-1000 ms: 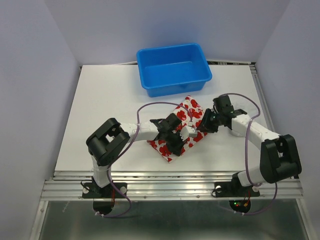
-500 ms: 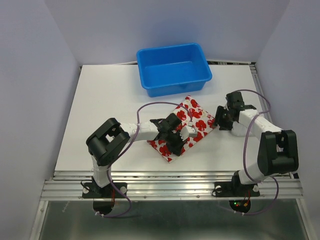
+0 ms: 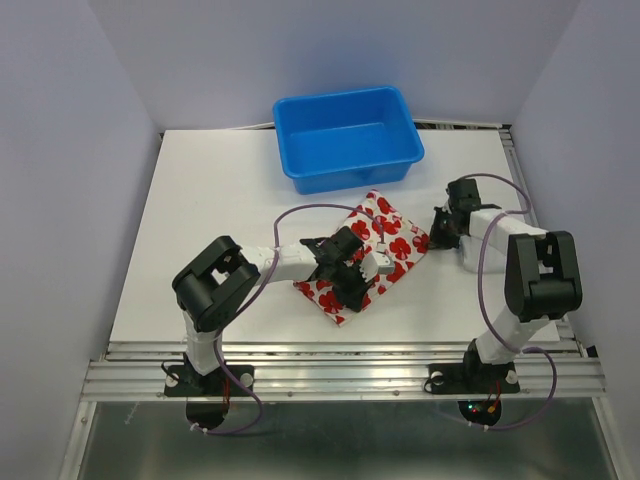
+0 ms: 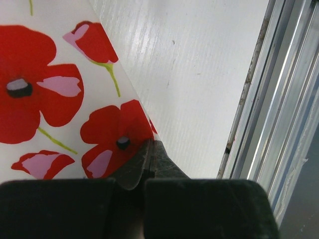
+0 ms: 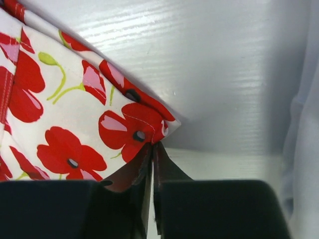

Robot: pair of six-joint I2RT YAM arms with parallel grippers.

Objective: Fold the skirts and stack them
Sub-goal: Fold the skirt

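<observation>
The flowered skirt (image 3: 392, 226) lies folded into a small slanted packet mid-table, just near of the blue tub (image 3: 340, 97) and apart from it. I can't make out the plain white skirt anywhere.

The left gripper (image 4: 149, 149) is on the packet's near-right edge with its fingers pressed together. Whether any cloth is between them, I can't tell. The right gripper (image 5: 152, 147) is at the packet's right corner, fingers almost together, tips touching the hem. I can't tell if the corner is caught there either.

My worry is that corner. If only one layer is pinched, a pull could peel the fold open. A drag from the right could also twist the whole packet round the left arm's hold on the slick table (image 3: 220, 200). And if the left lifts with cloth caught, the layers may come up with it.
</observation>
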